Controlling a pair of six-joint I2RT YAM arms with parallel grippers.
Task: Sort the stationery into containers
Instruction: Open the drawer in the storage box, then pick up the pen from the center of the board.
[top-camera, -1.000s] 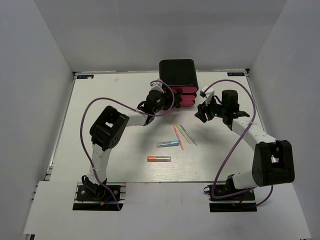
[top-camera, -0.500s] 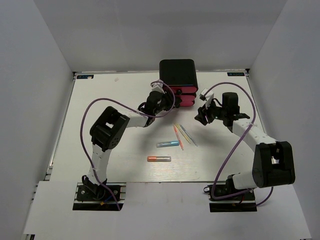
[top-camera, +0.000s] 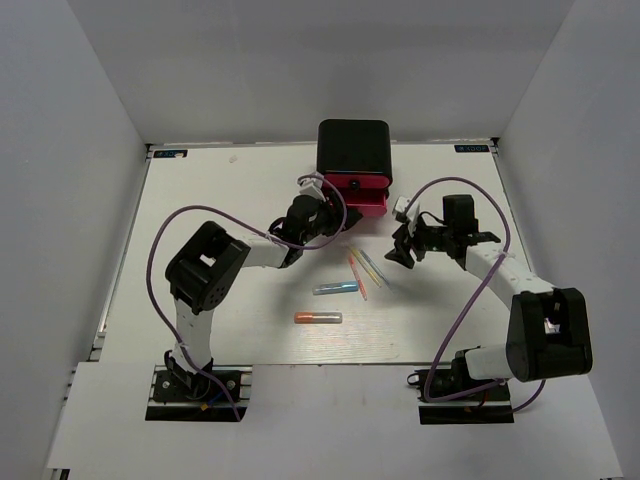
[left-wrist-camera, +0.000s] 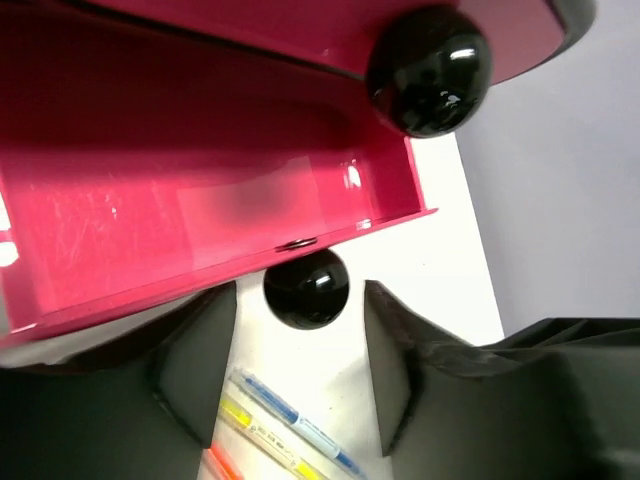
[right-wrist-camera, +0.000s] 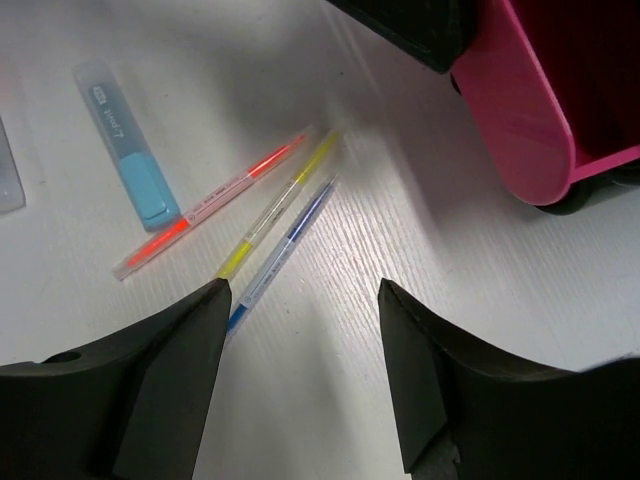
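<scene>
Left tool (left-wrist-camera: 298, 300) released, straddling drawer knob (left-wrist-camera: 306, 288); right tool (right-wrist-camera: 302, 292) released; blue tube (right-wrist-camera: 125, 145) label seems unreadable.

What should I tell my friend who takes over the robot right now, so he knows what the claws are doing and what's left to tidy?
Left claw: open, its fingers on either side of the black knob of the open pink drawer, not squeezing it.
Right claw: open and empty, hovering to the right of the three thin sticks.
Things: the blue tube, orange tube and sticks all lie on the table, in front of the black box.
Done: one drawer is open; nothing shows in the part of it in view.
Left: every piece needs picking up and putting in the drawers.
</scene>
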